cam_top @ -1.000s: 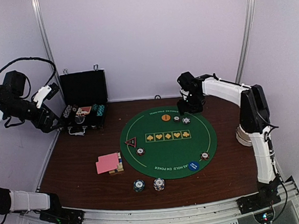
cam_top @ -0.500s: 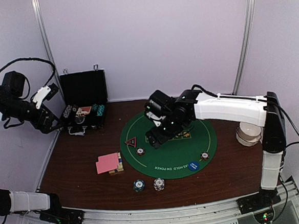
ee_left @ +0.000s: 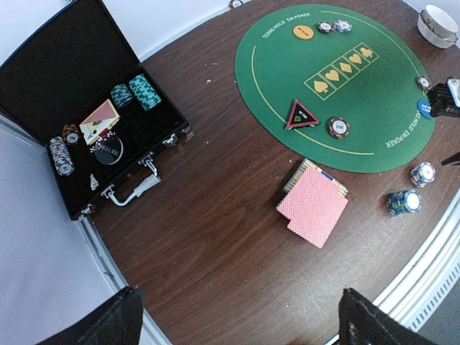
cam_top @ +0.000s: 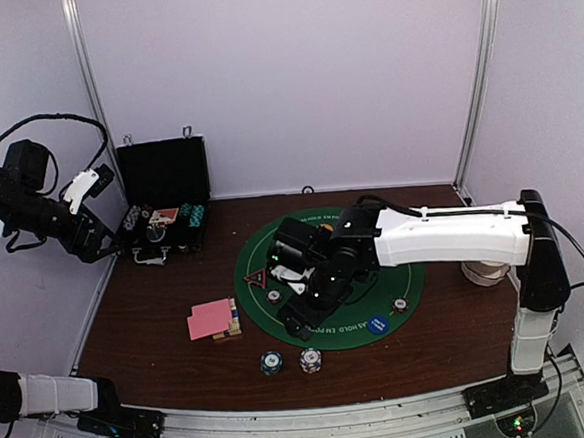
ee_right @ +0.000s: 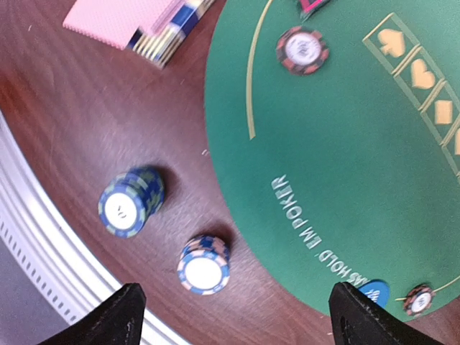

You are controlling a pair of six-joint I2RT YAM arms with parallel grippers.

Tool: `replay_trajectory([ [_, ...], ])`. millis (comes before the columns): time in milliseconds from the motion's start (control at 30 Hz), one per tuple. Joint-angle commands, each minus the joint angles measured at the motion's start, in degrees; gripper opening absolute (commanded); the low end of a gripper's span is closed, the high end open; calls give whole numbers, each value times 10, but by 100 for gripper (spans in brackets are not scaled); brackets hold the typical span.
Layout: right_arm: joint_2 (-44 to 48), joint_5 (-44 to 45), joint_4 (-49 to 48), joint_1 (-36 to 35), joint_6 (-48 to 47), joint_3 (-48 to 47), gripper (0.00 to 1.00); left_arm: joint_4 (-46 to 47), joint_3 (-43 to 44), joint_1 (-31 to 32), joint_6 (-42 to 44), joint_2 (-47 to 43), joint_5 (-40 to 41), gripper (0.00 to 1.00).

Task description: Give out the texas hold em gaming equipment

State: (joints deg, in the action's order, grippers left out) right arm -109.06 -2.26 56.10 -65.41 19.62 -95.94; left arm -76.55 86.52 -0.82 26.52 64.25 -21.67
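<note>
Left pincer (ee_left: pixel 241 305), right pincer (ee_right: pixel 236 295) agape, empty

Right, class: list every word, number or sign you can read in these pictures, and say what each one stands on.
"TEXAS HOLD EM POKER": printed along the rim of the green mat, at both its far and near edges.
Spade, heart, diamond and club signs: in the yellow row at the mat's middle.
Too blurred to read: the marks on the poker chips, the blue disc and the triangular marker.

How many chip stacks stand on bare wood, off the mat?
2: a blue-green stack and a blue-white stack beside it, between the mat's near edge and the front rail.
</note>
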Motion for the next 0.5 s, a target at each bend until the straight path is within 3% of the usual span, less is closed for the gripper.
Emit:
replay_trajectory([
  [0, 9, -52, -3, -9, -3, 37, 91, 1, -2, -3, 5, -10, -6, 97],
  [467, -36, -85, -53, -35, -8, 85, 84, 2, 3, -3, 5, -3, -8, 98],
])
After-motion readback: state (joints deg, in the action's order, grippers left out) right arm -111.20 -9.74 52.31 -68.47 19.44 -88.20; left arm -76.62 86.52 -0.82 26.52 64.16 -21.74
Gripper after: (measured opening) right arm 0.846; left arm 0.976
